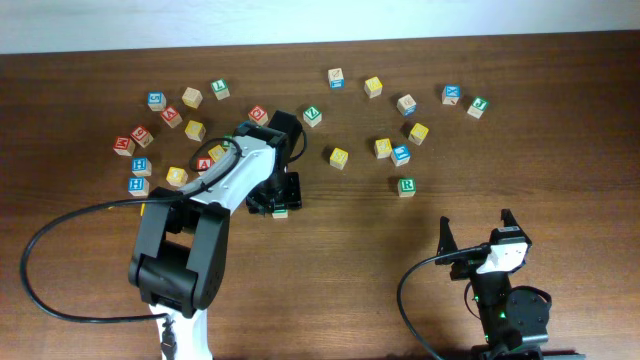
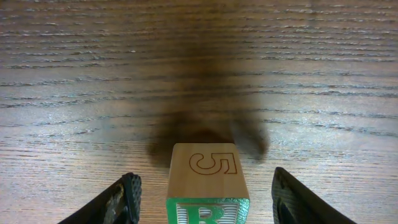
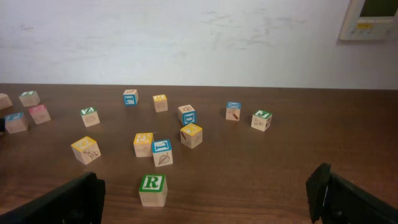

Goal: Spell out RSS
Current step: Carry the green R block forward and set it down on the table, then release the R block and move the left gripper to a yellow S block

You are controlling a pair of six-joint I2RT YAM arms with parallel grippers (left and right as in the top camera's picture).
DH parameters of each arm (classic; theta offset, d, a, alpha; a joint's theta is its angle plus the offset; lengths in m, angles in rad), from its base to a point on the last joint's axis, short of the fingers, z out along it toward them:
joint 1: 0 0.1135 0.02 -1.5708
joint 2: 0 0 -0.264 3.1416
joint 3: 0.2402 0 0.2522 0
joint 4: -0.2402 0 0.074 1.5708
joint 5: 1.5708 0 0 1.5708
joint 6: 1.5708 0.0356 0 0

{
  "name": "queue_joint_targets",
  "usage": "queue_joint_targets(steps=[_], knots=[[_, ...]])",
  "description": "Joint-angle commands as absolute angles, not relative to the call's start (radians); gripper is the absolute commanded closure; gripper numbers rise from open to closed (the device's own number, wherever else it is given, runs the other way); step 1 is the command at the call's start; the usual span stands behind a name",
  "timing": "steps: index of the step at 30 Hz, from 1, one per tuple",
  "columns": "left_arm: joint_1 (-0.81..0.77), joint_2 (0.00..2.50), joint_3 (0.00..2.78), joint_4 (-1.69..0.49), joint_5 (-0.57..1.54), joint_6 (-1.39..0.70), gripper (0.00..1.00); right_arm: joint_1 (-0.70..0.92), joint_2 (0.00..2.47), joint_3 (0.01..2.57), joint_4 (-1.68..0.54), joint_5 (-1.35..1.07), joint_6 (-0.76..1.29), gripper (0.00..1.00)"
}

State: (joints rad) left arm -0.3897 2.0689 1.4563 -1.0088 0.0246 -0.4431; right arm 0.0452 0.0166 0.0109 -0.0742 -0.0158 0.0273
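Left wrist view: the R cube (image 2: 208, 183) stands on the desk (image 2: 74, 74), centred between the fingers of the left tool (image 2: 205, 186). Its green-bordered face with a green R points at the camera. A side face carries an outlined figure that reads as 5 or S.
Left tool state: open. Both fingers (image 2: 127, 199) stand clear of the R cube, with a gap on each side.
Overhead, left arm: stretched to mid-desk, with the left tool (image 1: 274, 198) pointing down over the R cube (image 1: 281, 213). Only a green edge of the cube shows below the tool.
Right tool (image 1: 476, 232): open and empty, near the front right of the desk and well apart from every cube. In the right wrist view its fingers (image 3: 62, 202) frame the lower corners.
Yellow cubes (image 1: 338, 157): scattered. One lies just right of the left tool, more lie further right and back, and at least three sit in the left cluster. Their letters are too small to read.
White-R cube (image 1: 406, 186): green top face with a white R, alone right of centre. It is the cube nearest the right wrist camera (image 3: 153, 190).
Red cubes (image 1: 142, 133) and blue cubes (image 1: 140, 165): mostly in the left cluster, apart from the R cube.
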Motion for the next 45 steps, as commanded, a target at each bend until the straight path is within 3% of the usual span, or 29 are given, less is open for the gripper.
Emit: queue_joint_targets(steps=[1,13,14,15,16,45], knots=[[-0.383,2.079,1.488,-1.032,0.011,-0.448,0.37,0.038,0.013,0.006,-0.079,-0.007,0.034,0.02],[-0.383,2.079,2.041,-1.4,0.01,-0.403,0.28,0.038,0.013,0.006,-0.079,-0.007,0.034,0.02],[-0.383,2.079,2.061,-1.41,0.01,-0.402,0.21,0.038,0.013,0.006,-0.079,-0.007,0.034,0.02],[-0.383,2.079,2.066,-1.411,0.01,-0.403,0.05,0.038,0.013,0.006,-0.079,-0.007,0.034,0.02],[-0.383,2.079,2.065,-1.411,0.01,-0.402,0.01,0.038,0.013,0.006,-0.079,-0.007,0.034,0.02],[-0.383,2.08,2.065,-1.385,-0.027,-0.402,0.01,0.038,0.013,0.006,-0.079,-0.007,0.034,0.02]])
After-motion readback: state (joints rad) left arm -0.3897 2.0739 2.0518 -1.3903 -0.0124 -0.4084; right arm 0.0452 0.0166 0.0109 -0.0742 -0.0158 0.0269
